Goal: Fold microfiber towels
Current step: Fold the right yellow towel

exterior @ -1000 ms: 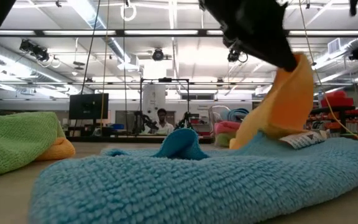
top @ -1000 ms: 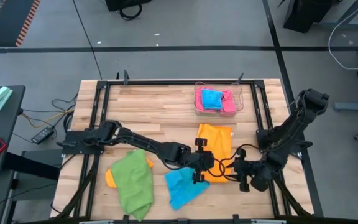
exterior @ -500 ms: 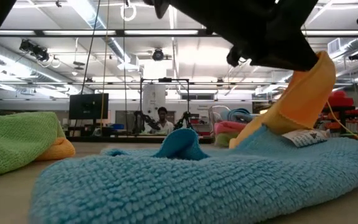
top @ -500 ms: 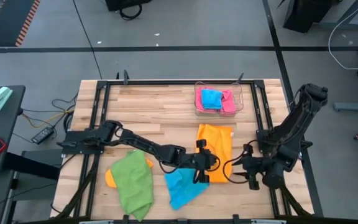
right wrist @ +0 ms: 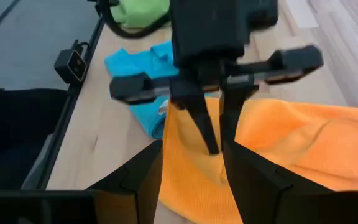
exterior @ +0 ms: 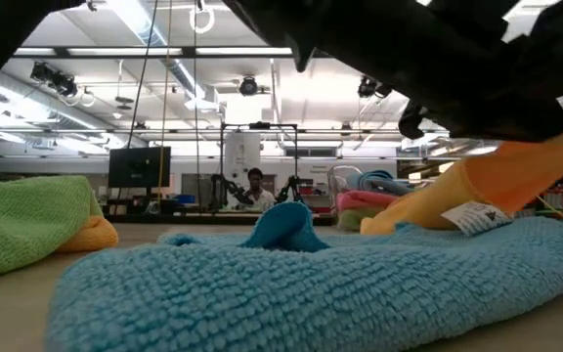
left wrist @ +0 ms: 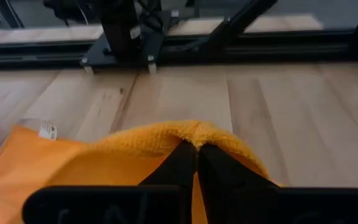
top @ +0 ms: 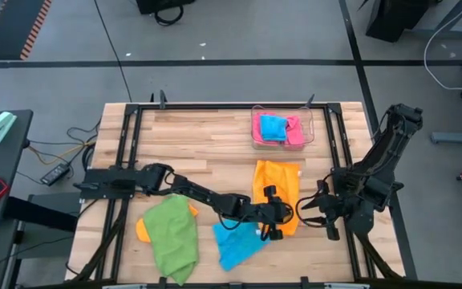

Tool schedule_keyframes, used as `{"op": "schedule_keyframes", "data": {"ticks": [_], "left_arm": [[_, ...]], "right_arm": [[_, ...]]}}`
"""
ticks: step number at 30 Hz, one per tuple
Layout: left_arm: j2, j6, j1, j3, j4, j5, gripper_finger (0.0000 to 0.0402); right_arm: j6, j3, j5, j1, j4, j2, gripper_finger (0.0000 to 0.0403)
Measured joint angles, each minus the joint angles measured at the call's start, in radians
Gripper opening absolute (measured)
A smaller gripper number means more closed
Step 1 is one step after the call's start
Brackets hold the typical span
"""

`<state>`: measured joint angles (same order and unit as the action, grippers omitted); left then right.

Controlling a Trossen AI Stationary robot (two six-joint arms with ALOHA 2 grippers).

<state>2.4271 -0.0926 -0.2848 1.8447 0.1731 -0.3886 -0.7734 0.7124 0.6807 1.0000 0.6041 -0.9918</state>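
Left gripper [top: 277, 227], lower centre, is clamped on the orange microfiber towel [top: 279, 183], fold unfinished; right gripper [top: 310, 210] waits apart beside it; green, blue towels unfolded.

Tray far side; towels crowd near side.

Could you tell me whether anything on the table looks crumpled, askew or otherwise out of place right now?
Yes: the green towel lies bunched over another orange cloth at the near left, and the blue towel is rumpled beside it. The orange towel has its near edge pinched by the left gripper, jaws shut.
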Motion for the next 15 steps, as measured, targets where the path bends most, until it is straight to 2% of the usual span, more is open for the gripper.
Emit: {"op": "schedule_keyframes", "data": {"ticks": [6,9,12,15], "left_arm": [[0.092,0.038,-0.018,0.134,-0.085,0.004,0.0021],[0.143,0.046,-0.023,0.171,-0.071,0.073,0.0022],[0.173,0.025,-0.024,0.189,-0.059,0.120,0.0040],[0.176,0.030,-0.026,0.189,-0.072,0.159,0.0075]], "right_arm": [[0.043,0.000,0.030,0.000,0.001,0.053,0.0178],[0.054,0.000,0.057,0.000,0.001,0.061,0.0178],[0.059,0.000,0.067,0.000,0.001,0.062,0.0178],[0.053,0.000,0.070,0.000,0.001,0.062,0.0178]]}}
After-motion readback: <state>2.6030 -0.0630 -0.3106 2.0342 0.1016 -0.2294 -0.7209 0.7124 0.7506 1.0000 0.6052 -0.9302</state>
